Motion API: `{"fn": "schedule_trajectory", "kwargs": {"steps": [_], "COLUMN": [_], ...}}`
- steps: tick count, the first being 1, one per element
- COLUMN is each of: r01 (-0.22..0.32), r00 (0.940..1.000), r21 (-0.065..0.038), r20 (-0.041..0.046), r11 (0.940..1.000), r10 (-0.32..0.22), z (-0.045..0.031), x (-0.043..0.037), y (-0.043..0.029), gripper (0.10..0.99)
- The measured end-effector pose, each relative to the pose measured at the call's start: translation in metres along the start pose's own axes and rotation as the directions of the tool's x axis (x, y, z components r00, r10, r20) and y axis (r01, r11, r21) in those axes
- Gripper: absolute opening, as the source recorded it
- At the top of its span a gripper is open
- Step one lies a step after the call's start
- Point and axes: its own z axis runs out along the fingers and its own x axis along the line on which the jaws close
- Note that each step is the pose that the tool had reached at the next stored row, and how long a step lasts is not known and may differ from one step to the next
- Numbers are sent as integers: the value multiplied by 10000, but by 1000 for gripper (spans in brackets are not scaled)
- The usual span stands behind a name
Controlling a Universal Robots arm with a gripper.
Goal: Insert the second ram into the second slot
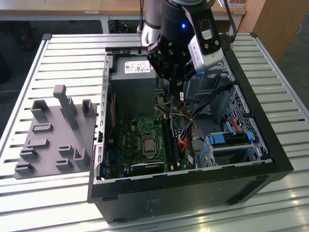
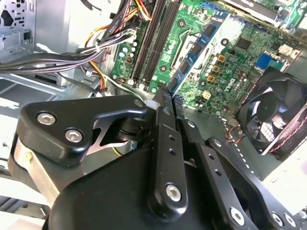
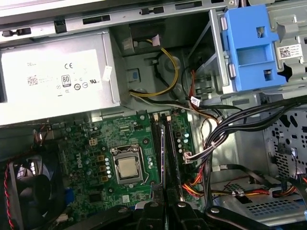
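The second ram (image 2: 201,45) is off the board and clamped at its near end in the pincer (image 2: 165,98). The second wrist view shows it as a long blue stick with dark chips and a pale label, running away from the closed fingertips. It hangs above the green motherboard (image 3: 103,139), in front of the processor socket (image 3: 127,165) and just beside the line of the memory slots (image 2: 153,38). It does not touch them.

In the first wrist view the slots (image 3: 168,153) run straight out from the pincer (image 3: 165,201), so the approach looks roughly lined up along their length. Whether one slot already carries a stick cannot be told from these pictures.

In the exterior view the pincer (image 1: 175,79) reaches down into the open computer case (image 1: 193,193). It is over the end of the slots (image 1: 173,142) nearest the grey power supply (image 1: 133,72).

Judged from this, the pick-up is done and the carry into the case is largely done. Lowering, seating in the second slot and release are not yet done.

Bundled cables (image 3: 225,129) lie near the slots on the drive-bay side, by the blue latch (image 3: 249,48). A grey parts fixture (image 1: 53,135) sits on the slatted worktop (image 1: 48,203) at the exterior view's left.
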Motion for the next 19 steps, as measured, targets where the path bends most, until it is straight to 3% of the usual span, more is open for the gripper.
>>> {"fn": "schedule_trajectory", "kwargs": {"steps": [8,19], "r01": [-377,-436], "r00": [9993,9991], "r21": [5,51], "r20": [6,17], "r11": [9993,9990], "r10": [377,435], "z": [7,38], "x": [0,0], "y": [0,-1], "gripper": [137,137]}}
